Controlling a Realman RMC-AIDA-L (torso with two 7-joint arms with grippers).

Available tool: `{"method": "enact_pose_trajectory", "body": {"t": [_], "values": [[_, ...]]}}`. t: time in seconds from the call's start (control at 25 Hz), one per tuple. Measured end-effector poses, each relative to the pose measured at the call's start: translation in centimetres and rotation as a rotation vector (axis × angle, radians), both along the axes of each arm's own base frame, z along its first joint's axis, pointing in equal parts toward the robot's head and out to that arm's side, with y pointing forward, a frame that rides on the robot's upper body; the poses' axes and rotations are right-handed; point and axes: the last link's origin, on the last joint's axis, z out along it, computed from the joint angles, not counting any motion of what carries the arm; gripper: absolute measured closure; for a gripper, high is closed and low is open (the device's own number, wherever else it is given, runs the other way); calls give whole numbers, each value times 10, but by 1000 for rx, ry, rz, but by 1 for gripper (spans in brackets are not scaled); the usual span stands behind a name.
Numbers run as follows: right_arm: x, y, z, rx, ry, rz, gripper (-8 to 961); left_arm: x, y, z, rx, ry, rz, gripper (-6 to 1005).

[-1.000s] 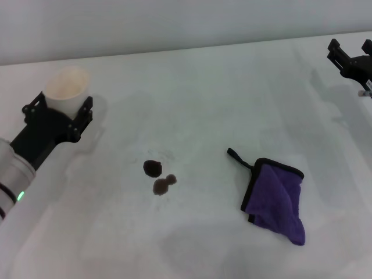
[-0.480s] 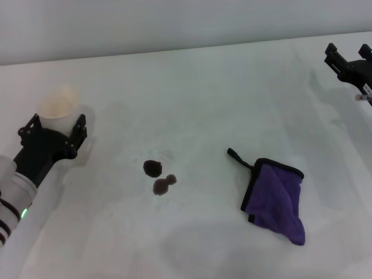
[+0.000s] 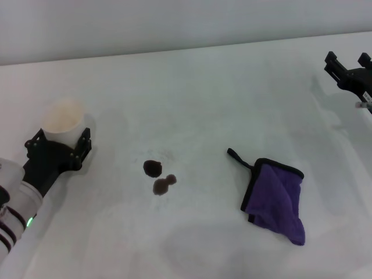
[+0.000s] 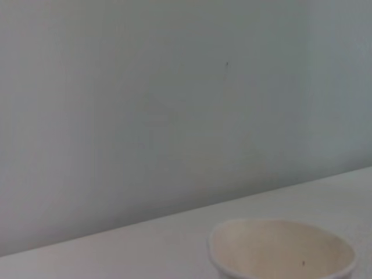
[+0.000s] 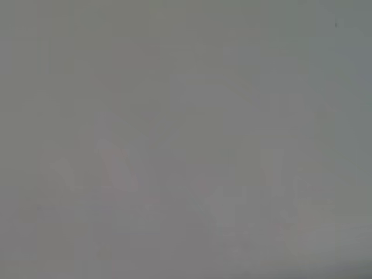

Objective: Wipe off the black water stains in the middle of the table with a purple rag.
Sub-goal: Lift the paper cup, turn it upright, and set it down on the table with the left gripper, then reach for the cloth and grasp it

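Awaiting pickup: small purple rag with black trim (image 3: 275, 200) lies untouched on white matte worktop (image 3: 209, 93), at three o'clock from two dark blotches (image 3: 158, 176). Left hand (image 3: 58, 152) grips white cup (image 3: 61, 119); right hand (image 3: 347, 70), at one o'clock, apparently open, should descend onto rag.

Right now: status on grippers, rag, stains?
Left gripper shut on white cup, far left. Right gripper far right, off rag. Purple rag untouched; black water stains unwiped. Path unobstructed.
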Motion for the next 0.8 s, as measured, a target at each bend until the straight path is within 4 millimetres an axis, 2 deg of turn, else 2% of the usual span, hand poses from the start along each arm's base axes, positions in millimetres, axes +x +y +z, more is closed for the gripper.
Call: {"method": "enact_pose_trajectory", "body": {"t": [0.36,0.6,0.8], "values": [[-1,-3,-3,-7,5,6,81,-5,-15,-5,-4,-28,29,384],[0,-7,-2,0,5,21,81,-7,-26,-2,20,-58,29,166],[0,-10,-1,8,7,27,80,-12,-40,1,50,-83,30,138]]}}
